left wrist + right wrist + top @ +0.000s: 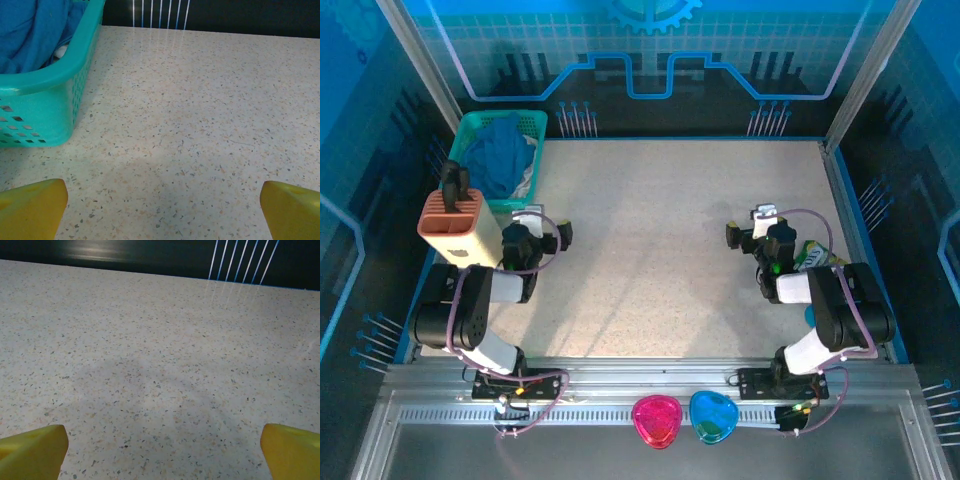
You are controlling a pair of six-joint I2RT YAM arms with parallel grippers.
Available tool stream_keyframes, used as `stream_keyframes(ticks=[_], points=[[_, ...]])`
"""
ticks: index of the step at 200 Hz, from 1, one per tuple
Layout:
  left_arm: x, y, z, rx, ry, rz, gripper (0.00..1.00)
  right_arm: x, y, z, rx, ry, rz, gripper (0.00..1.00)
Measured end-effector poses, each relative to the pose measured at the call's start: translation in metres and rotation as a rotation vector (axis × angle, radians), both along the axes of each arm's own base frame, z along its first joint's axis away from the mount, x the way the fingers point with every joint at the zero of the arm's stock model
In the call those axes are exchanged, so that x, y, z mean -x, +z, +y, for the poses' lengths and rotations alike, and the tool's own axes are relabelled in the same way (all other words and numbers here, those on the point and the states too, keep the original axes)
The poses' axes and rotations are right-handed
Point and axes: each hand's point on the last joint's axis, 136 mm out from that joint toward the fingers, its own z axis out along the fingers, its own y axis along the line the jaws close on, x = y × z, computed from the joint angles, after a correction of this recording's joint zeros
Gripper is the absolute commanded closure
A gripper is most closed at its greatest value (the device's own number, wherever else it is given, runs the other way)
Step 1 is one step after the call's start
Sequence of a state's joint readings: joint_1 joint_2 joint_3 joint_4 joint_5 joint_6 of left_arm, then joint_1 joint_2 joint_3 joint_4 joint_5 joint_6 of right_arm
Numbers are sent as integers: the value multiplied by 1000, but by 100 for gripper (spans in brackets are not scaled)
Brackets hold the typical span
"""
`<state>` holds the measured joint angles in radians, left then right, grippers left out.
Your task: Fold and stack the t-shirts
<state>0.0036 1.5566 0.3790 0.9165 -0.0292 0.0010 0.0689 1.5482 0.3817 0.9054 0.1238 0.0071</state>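
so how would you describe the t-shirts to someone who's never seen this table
Start at the speckled table and go to its far left corner, where a green plastic basket sits. The t-shirts are the crumpled teal-blue fabric heaped inside it. They are soft and plain, unlike the rigid salmon slotted box on the basket's near side.

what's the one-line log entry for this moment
t-shirts: bunched in green basket | left gripper: open, empty | right gripper: open, empty | folding: not started
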Motion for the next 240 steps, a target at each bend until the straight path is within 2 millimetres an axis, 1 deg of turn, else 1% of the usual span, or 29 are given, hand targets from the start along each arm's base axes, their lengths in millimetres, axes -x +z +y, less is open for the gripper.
stream_keyframes(ticks=[176,240], points=[[0,0,0,0,0,0,1,0,0,0,-1,-1,0,0],[0,0,0,0,0,0,1,6,-3,-8,-8,-43,-11,0]])
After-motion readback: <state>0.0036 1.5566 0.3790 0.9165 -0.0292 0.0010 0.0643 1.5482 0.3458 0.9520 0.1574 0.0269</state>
